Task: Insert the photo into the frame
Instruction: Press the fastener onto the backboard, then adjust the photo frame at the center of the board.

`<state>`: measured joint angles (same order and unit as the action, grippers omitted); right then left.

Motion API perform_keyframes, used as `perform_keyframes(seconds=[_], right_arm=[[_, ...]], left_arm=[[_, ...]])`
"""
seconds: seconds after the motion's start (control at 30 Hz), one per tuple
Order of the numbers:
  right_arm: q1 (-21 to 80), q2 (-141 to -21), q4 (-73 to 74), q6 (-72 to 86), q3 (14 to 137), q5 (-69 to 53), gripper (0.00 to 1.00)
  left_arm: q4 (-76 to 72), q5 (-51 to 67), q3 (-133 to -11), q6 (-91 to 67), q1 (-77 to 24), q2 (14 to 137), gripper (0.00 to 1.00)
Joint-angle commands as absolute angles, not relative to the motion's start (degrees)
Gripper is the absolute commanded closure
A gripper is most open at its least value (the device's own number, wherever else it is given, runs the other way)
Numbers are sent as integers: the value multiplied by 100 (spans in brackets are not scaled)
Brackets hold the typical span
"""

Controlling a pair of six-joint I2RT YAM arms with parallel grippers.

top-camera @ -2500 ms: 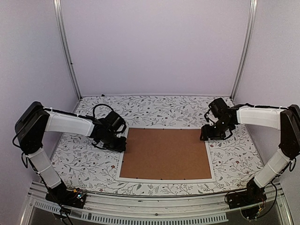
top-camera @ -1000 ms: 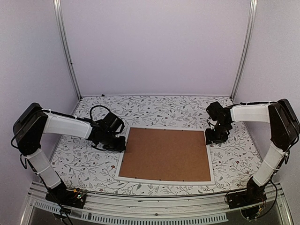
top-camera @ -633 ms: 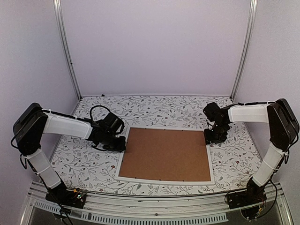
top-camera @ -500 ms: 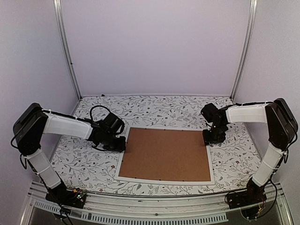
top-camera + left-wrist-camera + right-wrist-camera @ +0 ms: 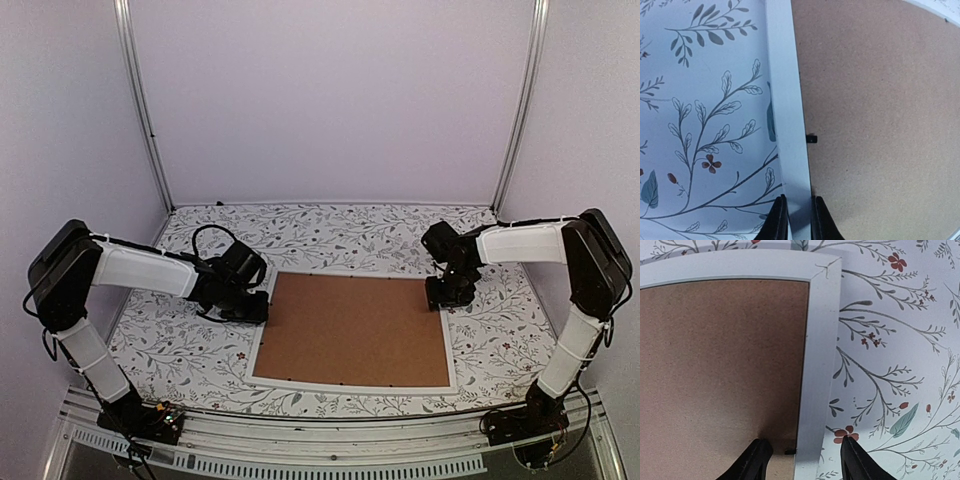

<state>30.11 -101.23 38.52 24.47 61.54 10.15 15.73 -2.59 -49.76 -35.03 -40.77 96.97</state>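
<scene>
Floral surface (image 5: 330,230) holds the frame (image 5: 350,383) face down by its near edge, brown backing panel (image 5: 355,325) inside; photo unseen. Its left rail sits pinched in the left jaws; the right jaws straddle the right rail, half open. Likely stiff, light, breakable: grip rails.

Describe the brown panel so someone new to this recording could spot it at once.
In the middle of the floral-printed table lies a thin white frame. The brown hardboard panel fills the inside of that frame, lying flat. It is the only plain brown surface here; everything around it is white or leaf-printed.
</scene>
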Motion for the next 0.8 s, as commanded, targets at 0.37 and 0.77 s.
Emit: perform_keyframes(seconds=[0.37, 0.77], right_arm=[[2595, -9478, 3460, 1582, 6186, -164, 42], [2380, -10321, 3050, 767, 6918, -201, 39]], left_arm=[[2027, -169, -5485, -2671, -3723, 9898, 89], [2074, -243, -6439, -1981, -3086, 10589, 71]])
